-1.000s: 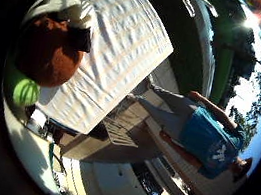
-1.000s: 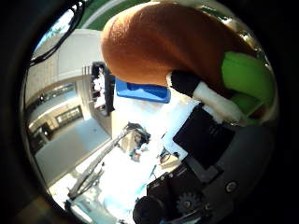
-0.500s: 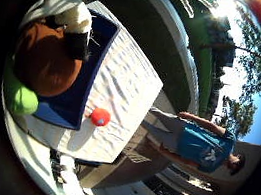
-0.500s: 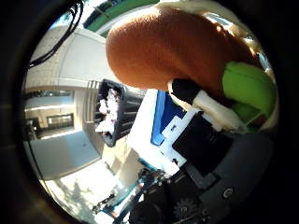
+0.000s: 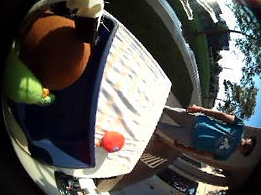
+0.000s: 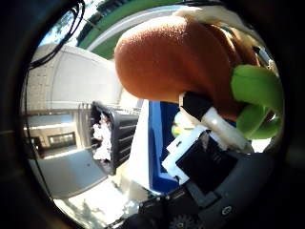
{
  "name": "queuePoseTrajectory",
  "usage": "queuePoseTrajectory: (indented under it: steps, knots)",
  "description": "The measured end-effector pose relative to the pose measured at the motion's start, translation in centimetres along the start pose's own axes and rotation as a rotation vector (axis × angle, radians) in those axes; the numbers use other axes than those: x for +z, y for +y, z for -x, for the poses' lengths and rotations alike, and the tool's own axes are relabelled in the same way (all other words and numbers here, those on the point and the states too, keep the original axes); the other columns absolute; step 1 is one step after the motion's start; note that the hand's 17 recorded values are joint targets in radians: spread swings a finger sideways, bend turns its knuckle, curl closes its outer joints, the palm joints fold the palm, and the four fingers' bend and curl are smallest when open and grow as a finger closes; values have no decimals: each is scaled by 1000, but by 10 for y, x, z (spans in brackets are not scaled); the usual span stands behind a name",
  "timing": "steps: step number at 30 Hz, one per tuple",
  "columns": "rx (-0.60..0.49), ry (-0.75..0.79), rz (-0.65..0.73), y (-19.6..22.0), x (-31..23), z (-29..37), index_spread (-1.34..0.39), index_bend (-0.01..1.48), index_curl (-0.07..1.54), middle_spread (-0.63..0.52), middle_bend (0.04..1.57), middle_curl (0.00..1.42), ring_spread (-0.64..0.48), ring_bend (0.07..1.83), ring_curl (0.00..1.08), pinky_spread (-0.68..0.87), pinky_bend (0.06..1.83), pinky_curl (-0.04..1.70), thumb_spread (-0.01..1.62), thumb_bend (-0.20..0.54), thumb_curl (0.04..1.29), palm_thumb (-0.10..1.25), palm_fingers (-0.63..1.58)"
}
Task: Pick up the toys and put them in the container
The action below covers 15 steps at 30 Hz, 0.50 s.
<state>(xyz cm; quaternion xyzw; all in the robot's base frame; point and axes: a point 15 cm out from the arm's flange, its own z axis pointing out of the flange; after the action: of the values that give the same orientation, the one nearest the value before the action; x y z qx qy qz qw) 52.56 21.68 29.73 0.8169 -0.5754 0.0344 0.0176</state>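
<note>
Fingers (image 6: 217, 126) of white and black parts curl round a rounded brown plush toy and a bright green one (image 6: 181, 62), clamping them tight against the palm of the right hand (image 6: 205, 162); the brown toy fills much of the thumb-side view and so sits very close to the palm. Green plush toy: soft, matte, lying beside the brown one, with a small orange beak in the little-finger-side view. Held toys, position: raised above the open dark blue rectangular container (image 5: 70, 137), over one end of it rather than resting inside. Container: blue walls and floor, standing on a table covered with a white wrinkled cloth (image 5: 135, 98), close to the table's edge. Small round red-orange toy (image 5: 112, 141): lies on the white cloth just beside the container's long wall, outside it. Black slatted crate (image 6: 112, 138) with white contents: stands apart from the table on the pale paved ground. Person in a teal shirt (image 5: 214, 138): stands beyond the far side of the table, arms hanging down at the sides, touching none of the toys.
</note>
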Motion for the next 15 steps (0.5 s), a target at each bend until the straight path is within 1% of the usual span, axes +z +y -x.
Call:
queuePoseTrajectory:
  steps: [2, 3, 4, 8, 11, 13, 15]
  knots:
    - [-8, -1, 0, 0, 0, -3, -379, 565, 145, 85, 228, 604, 301, 634, 445, 455, 1043, 564, 1160, -41, 413, 635, -240]
    - [-15, -3, -4, 0, -1, -4, -384, 531, 140, 98, 201, 586, 310, 618, 432, 462, 1031, 554, 1159, -40, 409, 630, -227]
    - [-22, -3, -10, -1, -4, -4, -397, 443, 129, 133, 140, 534, 329, 579, 403, 483, 1009, 530, 1149, -40, 397, 616, -194]
    - [-34, -5, -34, 1, -19, -6, -408, 310, 136, 198, 114, 430, 357, 515, 362, 523, 953, 479, 1130, -33, 373, 603, -133]
    - [-28, -6, -81, 6, -49, -14, -411, 268, 154, 220, 118, 384, 365, 488, 347, 535, 912, 448, 1126, -29, 363, 604, -107]
    - [-18, -5, -94, 17, -71, -25, -413, 262, 173, 222, 129, 357, 361, 456, 336, 532, 843, 418, 1120, -29, 356, 603, -106]
    - [-12, -3, -87, 39, -94, -38, -399, 234, 186, 215, 139, 338, 358, 432, 328, 527, 787, 389, 1118, -29, 350, 604, -100]
